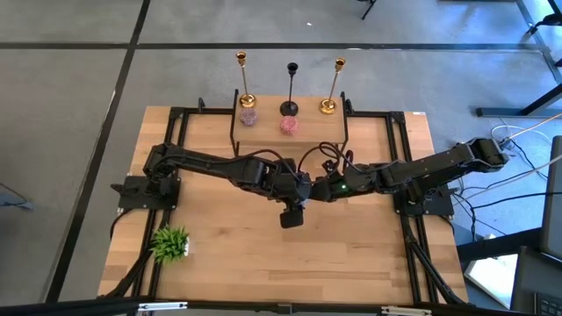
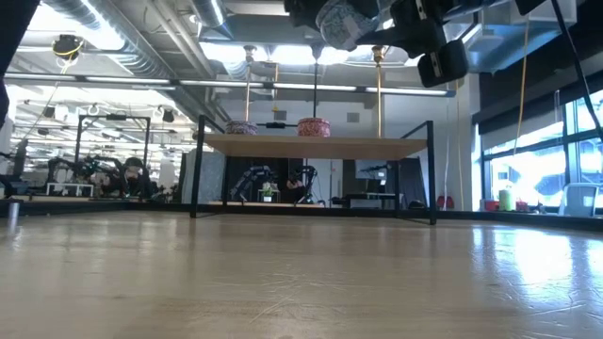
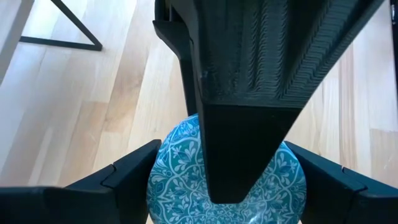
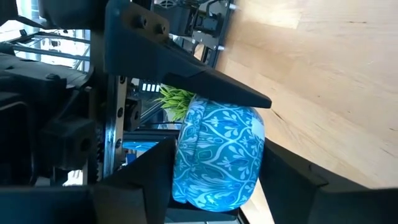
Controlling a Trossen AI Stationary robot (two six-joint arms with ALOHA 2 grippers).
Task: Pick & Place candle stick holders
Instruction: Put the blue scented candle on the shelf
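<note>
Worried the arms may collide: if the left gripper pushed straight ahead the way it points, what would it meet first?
Likely the right gripper, which crosses close in front over the blue patterned jar that the left gripper holds; depth is unclear.

Two dark, almost black arms built from chunky jointed parts. Thin black cables looping over the left arm and the right arm. A tiny green light near the right wrist. Matte black claw fingers, wedge-shaped, with fine ridged lines on flat faces.
</note>
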